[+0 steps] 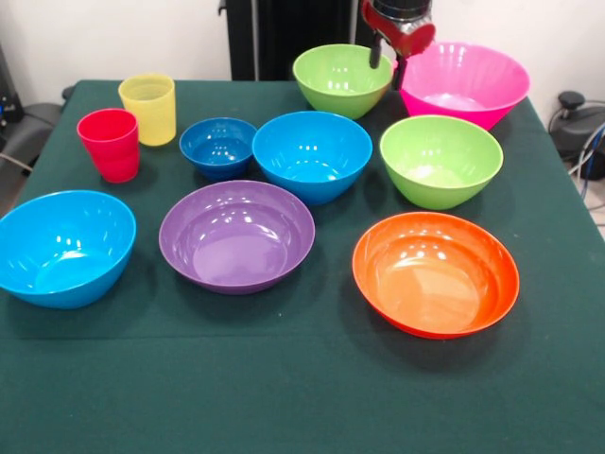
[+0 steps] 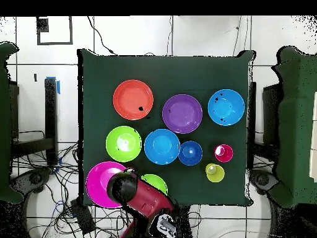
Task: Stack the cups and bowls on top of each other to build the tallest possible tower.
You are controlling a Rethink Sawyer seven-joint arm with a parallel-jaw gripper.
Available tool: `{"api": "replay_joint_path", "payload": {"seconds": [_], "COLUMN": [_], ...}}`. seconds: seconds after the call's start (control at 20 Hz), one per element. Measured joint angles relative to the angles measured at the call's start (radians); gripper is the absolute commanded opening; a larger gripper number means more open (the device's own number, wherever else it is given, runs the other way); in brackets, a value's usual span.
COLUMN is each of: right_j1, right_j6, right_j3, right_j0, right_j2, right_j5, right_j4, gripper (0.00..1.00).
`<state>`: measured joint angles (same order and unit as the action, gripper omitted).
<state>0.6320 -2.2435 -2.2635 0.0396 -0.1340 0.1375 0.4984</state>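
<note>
The green-clothed table [image 1: 302, 397] carries every piece separately, nothing stacked. Far right sits the pink bowl [image 1: 473, 85], with a lime bowl [image 1: 336, 80] to its left; the gripper [image 1: 388, 55] hangs between their rims, fingers fully apart, holding nothing. Nearer lie the orange bowl [image 1: 435, 274], purple bowl [image 1: 236, 236], two light blue bowls [image 1: 61, 248] [image 1: 312, 153], second lime bowl [image 1: 440, 159] and dark blue bowl [image 1: 218, 147]. Far left stand the yellow cup [image 1: 148, 109] and red cup [image 1: 110, 144]

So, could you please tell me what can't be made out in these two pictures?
- Gripper: front view cuts it off at the top edge.
- Green bowl at the robot's side: overhead, the arm covers most of it.
- Pink bowl: overhead, the arm hides one side.
- Cups: inside bottoms not visible from the front.
</note>
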Motion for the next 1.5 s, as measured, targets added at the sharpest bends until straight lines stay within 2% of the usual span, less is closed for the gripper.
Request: {"api": "replay_joint_path", "payload": {"seconds": [0.55,1.25,1.5], "right_j1": [-0.037,-0.038,-0.057], "right_j6": [0.000,0.000,0.000], "right_j3": [0.030,0.031,0.034], "right_j0": [0.015,0.015,-0.039], "right_j2": [-0.002,-0.009,-0.013], "right_j5": [0.000,0.000,0.000], "right_j4": [0.004,0.004,0.004], "gripper": [1.00,1.00,1.00]}}
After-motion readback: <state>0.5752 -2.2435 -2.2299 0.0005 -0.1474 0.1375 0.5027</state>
